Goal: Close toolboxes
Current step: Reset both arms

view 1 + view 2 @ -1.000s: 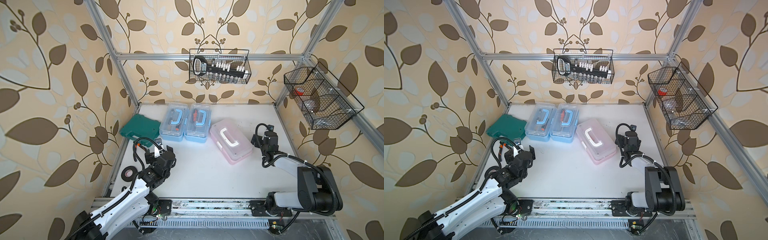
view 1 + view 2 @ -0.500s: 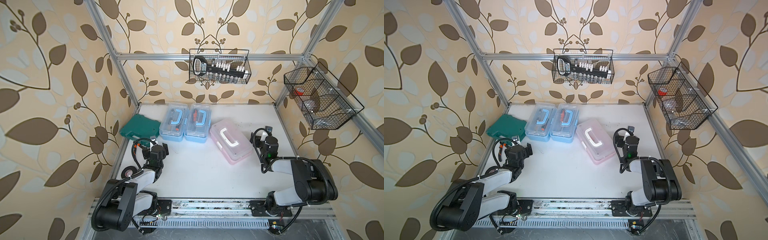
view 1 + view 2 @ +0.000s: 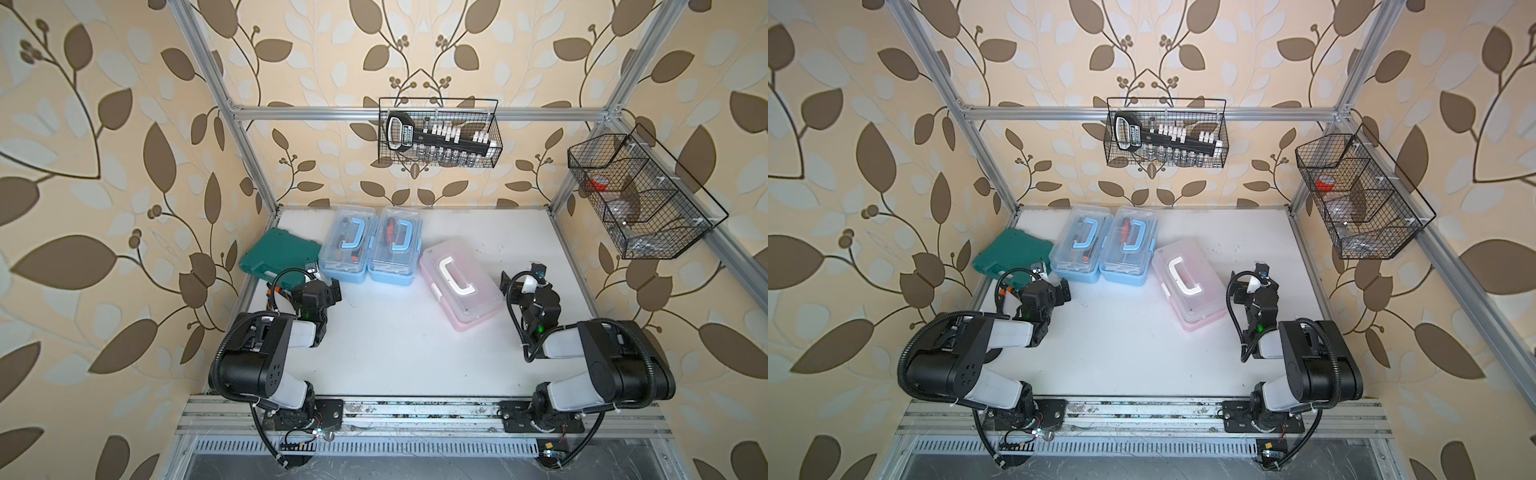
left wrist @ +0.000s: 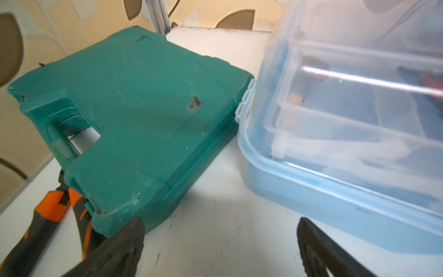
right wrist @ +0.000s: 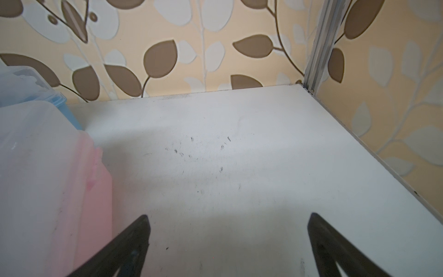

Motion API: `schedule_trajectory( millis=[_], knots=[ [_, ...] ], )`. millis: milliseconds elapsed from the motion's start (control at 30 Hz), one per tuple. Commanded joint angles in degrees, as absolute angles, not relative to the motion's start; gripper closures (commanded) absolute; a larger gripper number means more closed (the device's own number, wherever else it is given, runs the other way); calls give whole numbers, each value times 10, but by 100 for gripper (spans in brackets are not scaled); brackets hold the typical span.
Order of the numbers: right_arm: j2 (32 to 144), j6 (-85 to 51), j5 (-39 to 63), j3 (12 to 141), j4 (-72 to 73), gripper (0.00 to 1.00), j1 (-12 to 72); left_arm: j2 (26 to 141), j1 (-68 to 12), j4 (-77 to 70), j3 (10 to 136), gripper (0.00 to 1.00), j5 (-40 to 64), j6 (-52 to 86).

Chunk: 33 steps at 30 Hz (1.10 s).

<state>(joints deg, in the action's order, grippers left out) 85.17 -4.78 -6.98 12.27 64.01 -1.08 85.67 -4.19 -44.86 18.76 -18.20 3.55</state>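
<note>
1. Dark green case [image 3: 277, 258]: lies flat at the left edge of the table [image 3: 395, 353], with orange-handled pliers [image 4: 48, 215] poking from beneath it. It is not yours to close.
2. Left gripper [image 4: 220, 226]: fingers spread wide and empty, low between that case and the left blue toolbox [image 3: 348, 246]. Drive forward carelessly and you will likely shove the box or snag the pliers.
3. Right blue toolbox [image 3: 397, 245]: touches its twin near the back. Both lids lie down; you cannot tell whether the latches are clipped.
4. Pink toolbox [image 3: 461, 286]: angled, mid-table, lid down, latching uncertain.
5. Right gripper [image 5: 229, 220]: fingers wide apart, holding nothing, just beside the pink toolbox. A sideways press would probably slide the box rather than clip it.
</note>
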Motion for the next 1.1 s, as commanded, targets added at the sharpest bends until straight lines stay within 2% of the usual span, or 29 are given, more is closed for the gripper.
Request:
schedule_trajectory(
  millis=[0, 167, 333, 467, 633, 1067],
  knots=[
    [855, -41, -61, 129, 657, 1, -9, 857, -31, -451, 206, 1, -172, 43],
    [855, -41, -61, 129, 657, 1, -9, 850, -31, -461, 196, 1, -170, 43],
    [856, -41, -61, 129, 657, 1, -9, 840, -31, -533, 153, 1, -150, 35],
    [856, -41, -61, 129, 657, 1, -10, 844, -31, -518, 164, 1, -87, 9],
    [855, -41, -61, 129, 657, 1, -9, 860, -31, -436, 216, 1, -113, 20],
    [856, -37, -51, 131, 654, 1, -9, 859, -30, -433, 218, 1, -116, 20]
  ],
)
